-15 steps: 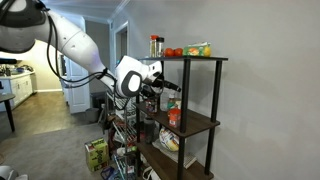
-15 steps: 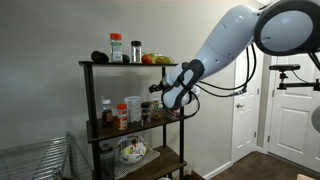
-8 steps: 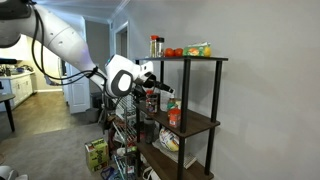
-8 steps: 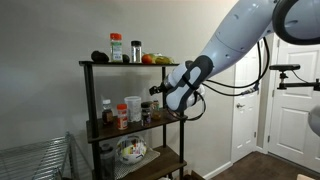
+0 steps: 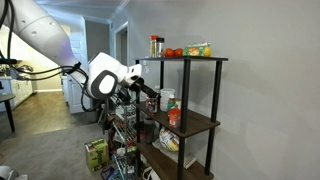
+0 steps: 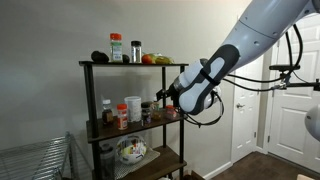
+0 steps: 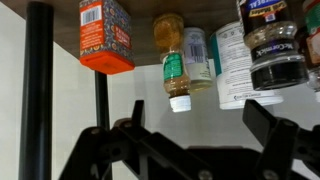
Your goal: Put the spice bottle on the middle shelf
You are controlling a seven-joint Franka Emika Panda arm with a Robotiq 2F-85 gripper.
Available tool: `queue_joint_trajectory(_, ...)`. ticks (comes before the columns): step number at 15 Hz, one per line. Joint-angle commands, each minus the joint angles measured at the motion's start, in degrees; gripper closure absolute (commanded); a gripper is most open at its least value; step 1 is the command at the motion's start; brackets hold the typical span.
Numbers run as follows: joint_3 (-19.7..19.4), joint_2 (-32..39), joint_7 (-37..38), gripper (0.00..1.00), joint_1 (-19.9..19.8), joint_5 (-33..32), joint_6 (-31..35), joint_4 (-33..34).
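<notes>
The wrist view is upside down. The spice bottle (image 7: 176, 70), slim with a white cap, stands on the middle shelf (image 7: 60, 15) among other containers, free of my fingers. My gripper (image 7: 195, 122) is open and empty, a short way back from the bottle. In both exterior views the gripper (image 5: 150, 92) (image 6: 168, 97) hangs just off the end of the middle shelf (image 5: 196, 125) (image 6: 150, 125). I cannot single out the bottle there.
An orange-red box (image 7: 105, 35), a white jar (image 7: 232, 60) and a dark-lidded jar (image 7: 275, 55) share the middle shelf. A black frame post (image 7: 40, 70) is close. The top shelf holds jars (image 6: 125, 48) and produce (image 5: 190, 50). A bowl (image 6: 130, 151) sits on the bottom shelf.
My arm has drawn back from the shelf end, so the gripper is farther from the middle shelf than one second ago. The containers on the shelf have not moved.
</notes>
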Motion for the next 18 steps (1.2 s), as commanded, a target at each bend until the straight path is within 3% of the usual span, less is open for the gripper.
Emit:
queue_joint_trajectory(1, -12.09, -5.99, -1.55, 0.00, 13.73, -1.02, -0.01, -4.85)
queue_joint_trajectory(6, -28.45, -6.65, 0.71, 0.00, 31.17, -2.55, -0.06, -9.46)
queue_joint_trajectory(11, -41.64, -6.06, 2.97, 0.00, 44.86, -4.89, -0.06, -12.88)
queue_joint_trajectory(12, -36.41, -6.40, 0.41, 0.00, 40.06, -2.57, -0.06, -11.56)
queue_joint_trajectory(18, -36.58, -6.41, 0.47, 0.00, 40.46, -2.66, -0.06, -11.72)
